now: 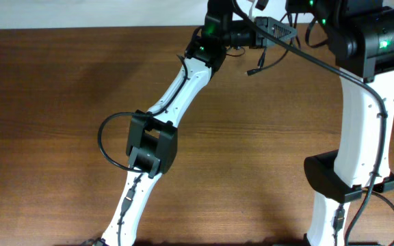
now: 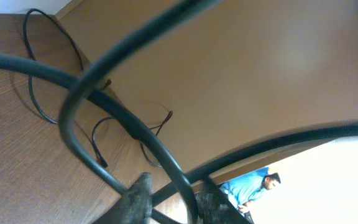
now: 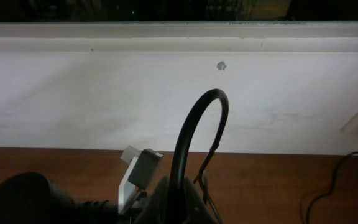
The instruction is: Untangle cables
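Note:
Both arms reach to the table's far edge, with the right gripper higher than the left gripper (image 1: pixel 282 30). In the right wrist view my right gripper (image 3: pixel 182 198) is shut on a black cable (image 3: pixel 220 109) that arches up out of the fingers. My left gripper (image 2: pixel 176 185) has its jaws a little apart, open, with a blurred black cable (image 2: pixel 166 155) running through the gap. More thin cables (image 2: pixel 94 143) lie in loose loops on the wood. Overhead, a small plug end (image 1: pixel 252 70) dangles below the grippers, and a long black cable (image 1: pixel 320 61) slants to the right arm.
The white wall (image 3: pixel 104 93) stands right behind the table's far edge. A grey and white block (image 3: pixel 140 171) sits beside my right fingers. Another cable loop (image 3: pixel 328 177) lies at the right. A person in blue (image 2: pixel 250 186) is beyond the table.

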Controlling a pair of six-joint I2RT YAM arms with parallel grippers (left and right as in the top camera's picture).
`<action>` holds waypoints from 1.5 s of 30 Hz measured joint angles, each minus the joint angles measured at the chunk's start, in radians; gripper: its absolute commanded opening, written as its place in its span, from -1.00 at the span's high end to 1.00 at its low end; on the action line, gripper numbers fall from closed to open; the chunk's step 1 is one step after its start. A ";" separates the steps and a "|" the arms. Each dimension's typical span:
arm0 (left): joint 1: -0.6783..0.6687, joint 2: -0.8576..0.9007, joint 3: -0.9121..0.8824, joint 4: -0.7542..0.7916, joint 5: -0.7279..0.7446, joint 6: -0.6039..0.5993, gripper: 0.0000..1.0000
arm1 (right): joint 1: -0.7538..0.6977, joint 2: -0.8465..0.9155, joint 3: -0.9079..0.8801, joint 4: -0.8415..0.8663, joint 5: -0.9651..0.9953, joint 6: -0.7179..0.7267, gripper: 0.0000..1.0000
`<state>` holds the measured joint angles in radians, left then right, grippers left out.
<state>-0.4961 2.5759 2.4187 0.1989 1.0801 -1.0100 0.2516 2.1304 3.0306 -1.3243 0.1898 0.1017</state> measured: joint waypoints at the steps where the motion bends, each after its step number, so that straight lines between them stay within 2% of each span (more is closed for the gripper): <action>1: 0.000 0.000 0.000 0.000 0.000 0.000 0.49 | 0.000 0.000 0.000 -0.001 0.000 0.000 0.92; 6: 0.003 0.000 0.000 0.000 0.000 -0.001 0.25 | 0.000 0.000 0.000 0.000 0.005 -0.009 0.92; 10: 0.020 0.000 0.000 0.000 0.000 0.000 0.37 | 0.000 0.000 0.000 0.000 0.014 -0.019 0.92; 30: 0.028 0.000 0.000 0.000 -0.005 -0.001 0.31 | 0.000 0.000 0.000 -0.061 0.016 -0.023 0.92; 40: 0.019 0.000 0.000 0.000 -0.007 -0.001 0.27 | 0.046 0.000 0.000 -0.018 0.016 -0.024 0.92; 41: 0.016 0.000 0.000 0.000 -0.008 -0.001 0.28 | 0.048 0.000 0.000 -0.016 0.015 -0.023 0.92; 42: 0.013 0.000 0.000 0.000 -0.008 -0.001 0.58 | 0.049 0.000 0.000 -0.015 0.016 -0.024 0.92; 45: 0.008 0.000 0.000 0.000 -0.008 -0.005 0.99 | 0.050 0.000 0.000 -0.015 0.016 -0.024 0.92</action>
<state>-0.4881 2.5759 2.4184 0.1986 1.0718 -1.0149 0.3012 2.1300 3.0306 -1.3396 0.2054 0.0780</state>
